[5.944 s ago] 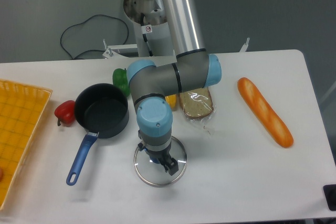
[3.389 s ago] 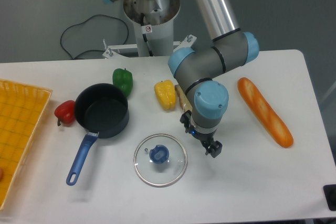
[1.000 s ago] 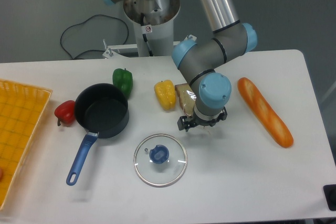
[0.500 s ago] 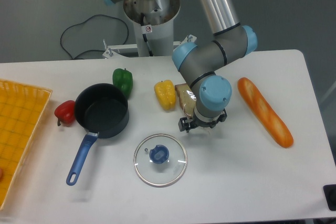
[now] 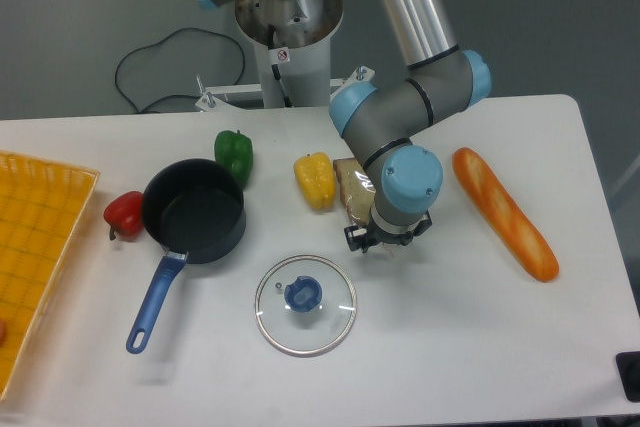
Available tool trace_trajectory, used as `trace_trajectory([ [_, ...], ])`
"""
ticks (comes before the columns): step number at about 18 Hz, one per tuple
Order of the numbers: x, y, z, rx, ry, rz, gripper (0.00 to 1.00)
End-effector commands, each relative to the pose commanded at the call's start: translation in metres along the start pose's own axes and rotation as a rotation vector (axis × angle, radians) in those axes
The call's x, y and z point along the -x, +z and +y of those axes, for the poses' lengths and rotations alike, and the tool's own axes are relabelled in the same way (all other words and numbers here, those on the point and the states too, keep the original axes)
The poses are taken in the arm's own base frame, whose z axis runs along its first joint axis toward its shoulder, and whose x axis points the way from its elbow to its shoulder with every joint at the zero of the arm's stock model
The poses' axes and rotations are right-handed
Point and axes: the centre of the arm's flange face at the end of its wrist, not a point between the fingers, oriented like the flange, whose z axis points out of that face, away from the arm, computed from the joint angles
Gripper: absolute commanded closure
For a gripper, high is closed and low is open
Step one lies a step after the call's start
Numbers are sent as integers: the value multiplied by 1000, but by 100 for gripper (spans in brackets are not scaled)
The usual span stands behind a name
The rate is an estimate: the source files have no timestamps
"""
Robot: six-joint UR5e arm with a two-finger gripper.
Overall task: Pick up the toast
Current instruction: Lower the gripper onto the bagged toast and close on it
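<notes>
Toast (image 5: 350, 185) in crinkly clear plastic lies near the middle of the white counter (image 5: 480, 347), a little toward the far edge, almost wholly covered by the arm's blue-capped wrist; only a tan strip shows at the wrist's left side, just beside the yellow pepper (image 5: 314, 180). The gripper (image 5: 387, 240) hangs just past the slice's near end, so the wrapper's loose tail lies at the jaws and the bread runs away from them toward the far edge. Its long axis seems to point from near edge to far edge, though most of it is hidden. Dark fingers (image 5: 354, 241) peek out on either side below the wrist, suggesting the jaws stand apart, straddling the wrapper's loose tail, with nothing visibly clamped. Closing the jaws, not a sideways shift, looks like the move remaining.
</notes>
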Motion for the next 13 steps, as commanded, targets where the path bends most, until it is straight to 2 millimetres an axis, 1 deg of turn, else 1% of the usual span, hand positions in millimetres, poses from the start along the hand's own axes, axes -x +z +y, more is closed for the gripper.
trace_trajectory([
  [3, 0, 0, 0, 0, 0, 0, 49],
  [7, 0, -1, 0, -1, 2, 0, 57],
  [9, 0, -1, 0, -1, 0, 0, 68],
  [11, 0, -2, -1, -3, 0, -1, 82],
  [13, 1, -7, -4, -14, 0, -1, 90],
])
